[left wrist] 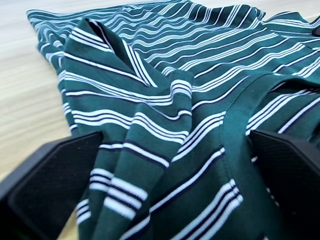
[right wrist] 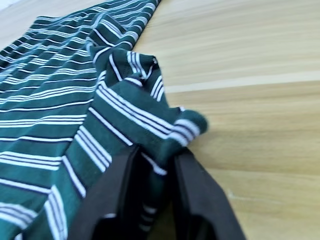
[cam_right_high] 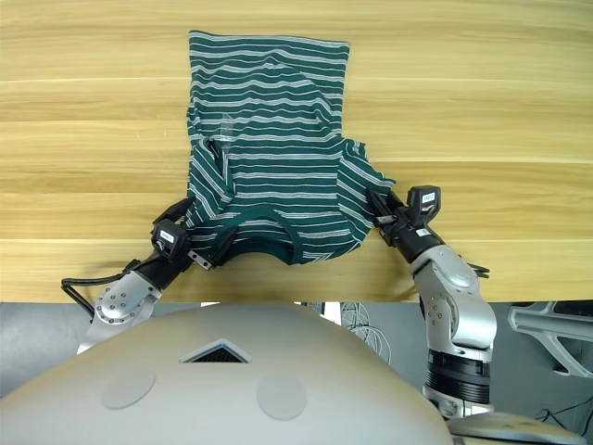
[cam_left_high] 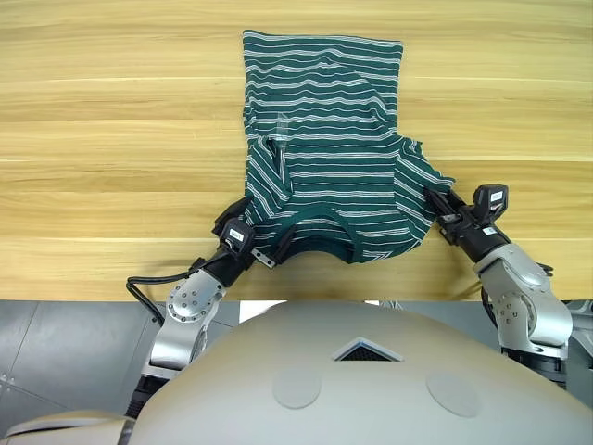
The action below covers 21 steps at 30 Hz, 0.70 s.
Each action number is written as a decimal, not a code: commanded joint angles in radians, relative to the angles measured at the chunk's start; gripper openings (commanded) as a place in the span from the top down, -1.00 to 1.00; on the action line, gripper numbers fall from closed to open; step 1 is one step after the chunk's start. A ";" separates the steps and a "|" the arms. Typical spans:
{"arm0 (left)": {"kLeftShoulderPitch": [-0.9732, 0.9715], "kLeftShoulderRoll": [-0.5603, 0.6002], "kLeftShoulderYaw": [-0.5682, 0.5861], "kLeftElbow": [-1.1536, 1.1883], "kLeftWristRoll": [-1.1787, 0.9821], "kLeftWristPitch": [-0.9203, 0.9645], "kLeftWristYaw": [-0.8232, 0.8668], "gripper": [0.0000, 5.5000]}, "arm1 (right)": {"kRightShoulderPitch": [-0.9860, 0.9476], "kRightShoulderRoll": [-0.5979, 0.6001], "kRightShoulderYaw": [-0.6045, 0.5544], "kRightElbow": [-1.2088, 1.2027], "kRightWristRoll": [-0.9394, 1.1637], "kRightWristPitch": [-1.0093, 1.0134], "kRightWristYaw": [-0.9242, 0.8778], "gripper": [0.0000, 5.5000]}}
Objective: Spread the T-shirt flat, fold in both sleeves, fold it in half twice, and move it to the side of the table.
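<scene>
Both arms forward; left pincer (cam_left_high: 250, 237) fingers spread wide; right pincer (cam_left_high: 437, 202) fingers pinched on T-shirt (cam_left_high: 324, 139)

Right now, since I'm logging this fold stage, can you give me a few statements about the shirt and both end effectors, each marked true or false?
1. The T-shirt lies on a wooden table. True.
2. The collar points away from the robot. False: the collar is at the near edge, and the hem is the far end.
3. The right end effector is closed on a bunch of the shirt's cloth. True.
4. The left end effector is pressed shut. False: its fingers stand wide apart, with cloth next to the collar lying between them.
</scene>
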 commanded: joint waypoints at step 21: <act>0.000 -0.023 -0.055 -0.022 0.037 0.033 0.032 -0.96 | -0.039 -0.105 0.155 -0.126 -0.200 -0.113 0.075 0.99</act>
